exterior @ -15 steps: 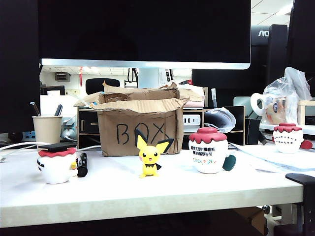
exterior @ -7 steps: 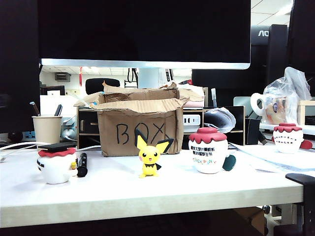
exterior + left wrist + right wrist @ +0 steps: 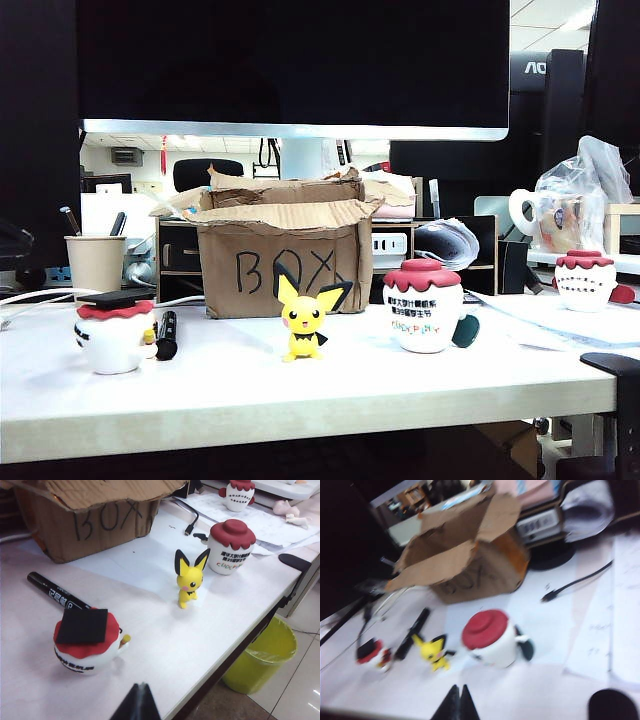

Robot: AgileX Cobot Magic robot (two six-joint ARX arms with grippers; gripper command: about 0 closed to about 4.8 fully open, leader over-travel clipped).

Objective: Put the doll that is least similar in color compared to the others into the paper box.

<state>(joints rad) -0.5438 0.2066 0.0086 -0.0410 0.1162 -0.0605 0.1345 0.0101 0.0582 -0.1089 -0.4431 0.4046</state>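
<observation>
Cluttered white desk (image 3: pixel 300 400): yellow doll (image 3: pixel 303 325) upright at centre, just before paper box (image 3: pixel 285 262). Left gripper (image 3: pixel 136 706) and right gripper (image 3: pixel 456 705) clenched, empty. Risk: mistaking white doll (image 3: pixel 423 305) for it, or toppling it.

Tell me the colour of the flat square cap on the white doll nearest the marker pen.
Black, sitting on the round white doll's red top; clearest in the left wrist view.

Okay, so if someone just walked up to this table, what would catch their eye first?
Probably the bright yellow doll standing mid-table, right in front of the torn paper box with BOX scrawled on it. Red-topped white dolls flank it. The left gripper and right gripper both hang shut above the table's near side.
</observation>
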